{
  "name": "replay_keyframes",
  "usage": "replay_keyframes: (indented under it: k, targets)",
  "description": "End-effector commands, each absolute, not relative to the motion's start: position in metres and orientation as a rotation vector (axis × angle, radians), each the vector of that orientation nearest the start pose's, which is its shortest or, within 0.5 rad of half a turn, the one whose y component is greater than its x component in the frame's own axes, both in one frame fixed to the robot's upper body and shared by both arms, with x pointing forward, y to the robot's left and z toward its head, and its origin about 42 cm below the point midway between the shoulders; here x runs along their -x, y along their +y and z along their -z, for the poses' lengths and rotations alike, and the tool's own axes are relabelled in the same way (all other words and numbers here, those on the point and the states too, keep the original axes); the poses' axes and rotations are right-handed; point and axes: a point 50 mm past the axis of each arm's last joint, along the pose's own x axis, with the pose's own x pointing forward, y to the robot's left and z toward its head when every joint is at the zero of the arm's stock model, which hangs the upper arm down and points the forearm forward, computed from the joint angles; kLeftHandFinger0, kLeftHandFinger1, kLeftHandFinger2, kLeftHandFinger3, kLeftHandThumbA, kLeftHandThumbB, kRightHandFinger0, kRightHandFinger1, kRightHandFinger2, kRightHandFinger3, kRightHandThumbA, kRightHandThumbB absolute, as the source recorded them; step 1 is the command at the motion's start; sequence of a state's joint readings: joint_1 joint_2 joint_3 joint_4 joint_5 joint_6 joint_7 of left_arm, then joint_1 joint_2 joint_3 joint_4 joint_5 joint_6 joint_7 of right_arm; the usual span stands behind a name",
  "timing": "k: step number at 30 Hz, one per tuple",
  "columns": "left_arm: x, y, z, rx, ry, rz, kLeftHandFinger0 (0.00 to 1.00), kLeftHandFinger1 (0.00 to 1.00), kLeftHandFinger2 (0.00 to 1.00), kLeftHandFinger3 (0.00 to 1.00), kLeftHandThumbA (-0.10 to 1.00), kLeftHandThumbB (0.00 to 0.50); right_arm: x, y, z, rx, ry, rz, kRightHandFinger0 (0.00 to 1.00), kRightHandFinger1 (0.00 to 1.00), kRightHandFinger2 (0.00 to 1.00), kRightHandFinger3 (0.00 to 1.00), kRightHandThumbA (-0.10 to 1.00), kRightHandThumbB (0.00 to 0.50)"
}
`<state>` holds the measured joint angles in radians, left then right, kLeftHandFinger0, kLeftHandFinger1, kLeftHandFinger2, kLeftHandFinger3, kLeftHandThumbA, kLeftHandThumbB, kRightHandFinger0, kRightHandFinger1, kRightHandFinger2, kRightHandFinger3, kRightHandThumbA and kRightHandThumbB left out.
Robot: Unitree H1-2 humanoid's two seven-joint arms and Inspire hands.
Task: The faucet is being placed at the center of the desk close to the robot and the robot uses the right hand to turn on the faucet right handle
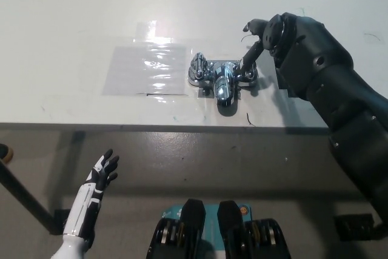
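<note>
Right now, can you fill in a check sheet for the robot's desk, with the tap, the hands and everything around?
Surface: white desk, with a small dark mark near its front edge.
Job's things: shiny faucet at the middle, close to the front edge; its right handle has a black finger on it.
Clutter: clear sheet taped flat beside the faucet.
Hands: right hand open, one finger down on the right handle; left hand open, resting below the desk edge.
Cables: nothing seen.
Surroundings: grey floor; a dark desk leg at lower left.
</note>
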<state>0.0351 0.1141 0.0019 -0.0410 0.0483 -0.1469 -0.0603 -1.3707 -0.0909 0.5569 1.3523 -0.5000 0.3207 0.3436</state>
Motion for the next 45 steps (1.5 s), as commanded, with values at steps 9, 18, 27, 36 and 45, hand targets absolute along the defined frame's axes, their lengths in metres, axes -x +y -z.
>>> replay_keyframes:
  k: [9, 18, 27, 36, 45]
  targets:
    - [-0.277, 0.248, -0.124, -0.190, -0.226, 0.078, 1.00, 1.00, 1.00, 1.00, 1.00, 0.156, -0.598, -0.147, -0.354, 1.387, 0.424, -0.304, 1.00, 1.00, 1.00, 1.00, 0.97, 0.380]
    - [-0.276, 0.248, -0.122, -0.194, -0.220, 0.074, 1.00, 1.00, 1.00, 1.00, 1.00, 0.166, -0.600, -0.161, -0.358, 1.469, 0.421, -0.251, 1.00, 1.00, 1.00, 1.00, 0.86, 0.405]
    - [-0.277, 0.248, -0.123, -0.187, -0.218, 0.074, 1.00, 1.00, 1.00, 1.00, 1.00, 0.173, -0.601, -0.170, -0.359, 1.456, 0.407, -0.213, 1.00, 1.00, 1.00, 1.00, 0.79, 0.406]
    - [-0.277, 0.248, -0.123, -0.190, -0.221, 0.077, 1.00, 1.00, 1.00, 1.00, 1.00, 0.161, -0.603, -0.177, -0.364, 1.449, 0.395, -0.158, 1.00, 1.00, 1.00, 1.00, 0.76, 0.396]
    - [-0.276, 0.247, -0.124, -0.184, -0.212, 0.075, 1.00, 1.00, 1.00, 1.00, 1.00, 0.176, -0.604, -0.186, -0.369, 1.482, 0.365, -0.077, 1.00, 1.00, 1.00, 1.00, 0.74, 0.393]
